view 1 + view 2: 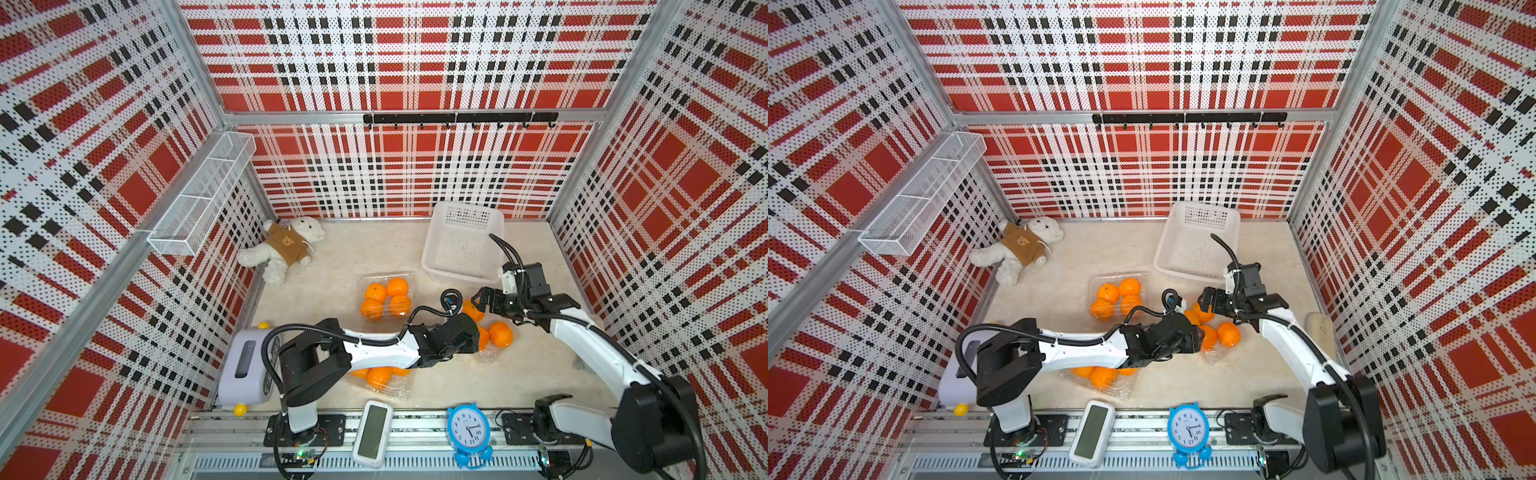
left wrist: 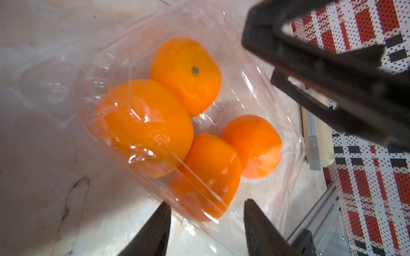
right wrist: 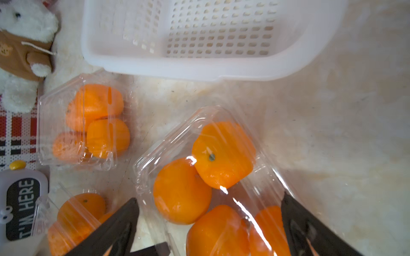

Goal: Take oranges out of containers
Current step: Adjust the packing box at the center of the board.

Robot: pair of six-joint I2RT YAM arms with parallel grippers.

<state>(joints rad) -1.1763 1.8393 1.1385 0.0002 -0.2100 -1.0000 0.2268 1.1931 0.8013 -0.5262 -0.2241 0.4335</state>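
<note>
At right container [image 1: 494, 353], right of centre: four oranges [image 2: 186, 73] inside. Over it, left gripper [image 2: 206, 202], jaws part-way apart astride container edge, not pinching. From far side, right gripper [image 3: 209, 197] spread wide above same container, gripping nothing. More oranges in far-middle container [image 1: 409, 277] and near container [image 1: 395, 390] (half hidden). Just beyond, far right: white basket [image 1: 467, 205].
</note>
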